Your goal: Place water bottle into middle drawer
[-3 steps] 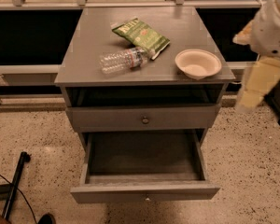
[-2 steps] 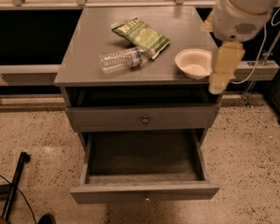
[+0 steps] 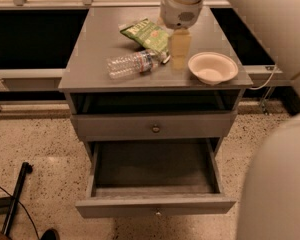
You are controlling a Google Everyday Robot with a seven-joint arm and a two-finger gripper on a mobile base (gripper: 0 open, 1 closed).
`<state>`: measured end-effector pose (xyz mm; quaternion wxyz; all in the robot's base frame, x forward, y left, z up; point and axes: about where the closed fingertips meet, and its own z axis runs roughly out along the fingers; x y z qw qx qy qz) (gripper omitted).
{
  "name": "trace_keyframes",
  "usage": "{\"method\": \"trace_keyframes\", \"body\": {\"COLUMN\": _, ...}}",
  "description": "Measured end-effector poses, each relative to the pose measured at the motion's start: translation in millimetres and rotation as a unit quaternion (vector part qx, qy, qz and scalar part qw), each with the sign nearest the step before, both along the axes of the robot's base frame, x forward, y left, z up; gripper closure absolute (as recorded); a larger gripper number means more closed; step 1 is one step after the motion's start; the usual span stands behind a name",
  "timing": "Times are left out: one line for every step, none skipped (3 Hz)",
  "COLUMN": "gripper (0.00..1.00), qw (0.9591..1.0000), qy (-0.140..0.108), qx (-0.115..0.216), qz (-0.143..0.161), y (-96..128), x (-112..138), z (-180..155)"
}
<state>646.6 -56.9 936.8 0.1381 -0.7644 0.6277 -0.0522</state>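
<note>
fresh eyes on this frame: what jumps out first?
The big white arm reaches in from the top right. Its gripper hangs over the cabinet top, between the green snack bag and the white bowl, close to the cap end of the water bottle, which lies on its side. Below, the middle drawer is pulled wide open, while the drawer above it is shut.

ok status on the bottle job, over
Gripper low over tabletop, between snack bag and bowl. Water bottle lying flat beside it, not held. Middle drawer open. Bag right by bottle's cap end.
</note>
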Motion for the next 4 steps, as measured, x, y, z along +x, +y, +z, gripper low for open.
{"method": "trace_keyframes", "body": {"gripper": 0.00, "qw": 0.9993, "qy": 0.028, "qx": 0.009, "qz": 0.024, "y": 36.6, "x": 32.4, "z": -35.4}}
{"method": "trace_keyframes", "body": {"gripper": 0.00, "qw": 0.9977, "qy": 0.050, "qx": 0.027, "qz": 0.036, "y": 61.7, "x": 46.2, "z": -63.5}}
{"method": "trace_keyframes", "body": {"gripper": 0.13, "qw": 0.9956, "qy": 0.064, "qx": 0.044, "qz": 0.053, "y": 86.8, "x": 50.8, "z": -79.1}}
{"method": "trace_keyframes", "body": {"gripper": 0.28, "qw": 0.9937, "qy": 0.077, "qx": 0.052, "qz": 0.063, "y": 100.6, "x": 50.9, "z": -91.5}}
